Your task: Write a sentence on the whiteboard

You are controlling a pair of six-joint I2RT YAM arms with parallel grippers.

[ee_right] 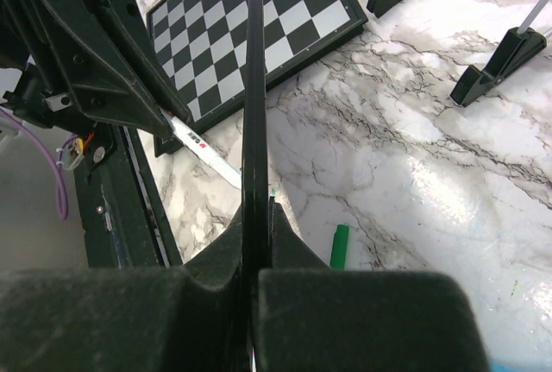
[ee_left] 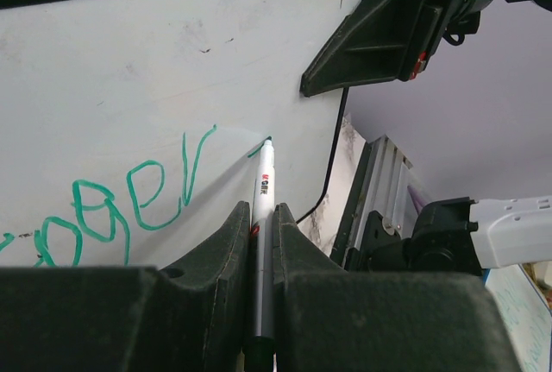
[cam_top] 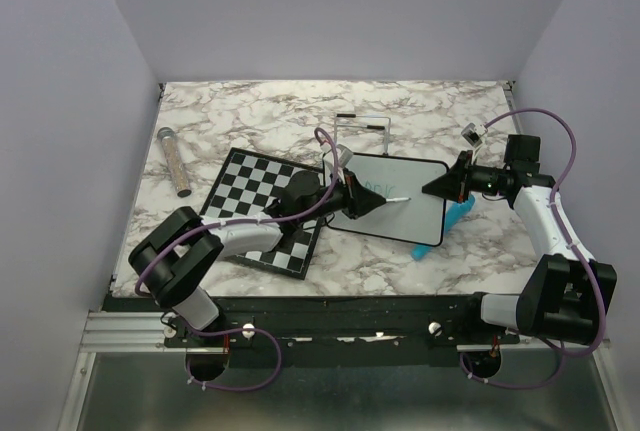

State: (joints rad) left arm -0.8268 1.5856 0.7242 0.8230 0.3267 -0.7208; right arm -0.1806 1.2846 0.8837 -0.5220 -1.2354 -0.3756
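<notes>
Teal-green lettering, the sentence (ee_left: 112, 217), runs across the whiteboard (cam_top: 415, 213). In the top view the board sits mid-table, with the chessboard (cam_top: 262, 201) just beside it at 9 o'clock. The marker (ee_left: 265, 173) has its tip on the white surface at about 3 o'clock from the last letter, and the left gripper (ee_left: 261, 212) is clamped tight around the barrel. The right gripper (cam_top: 440, 186) is pinched shut on the board's edge at 3 o'clock, steadying it. So I'd say we're mid-writing, with one line partly down. Next move calls for a light, even drag into the free white space without shoving the board out of that pinch — room on this line looks short.
</notes>
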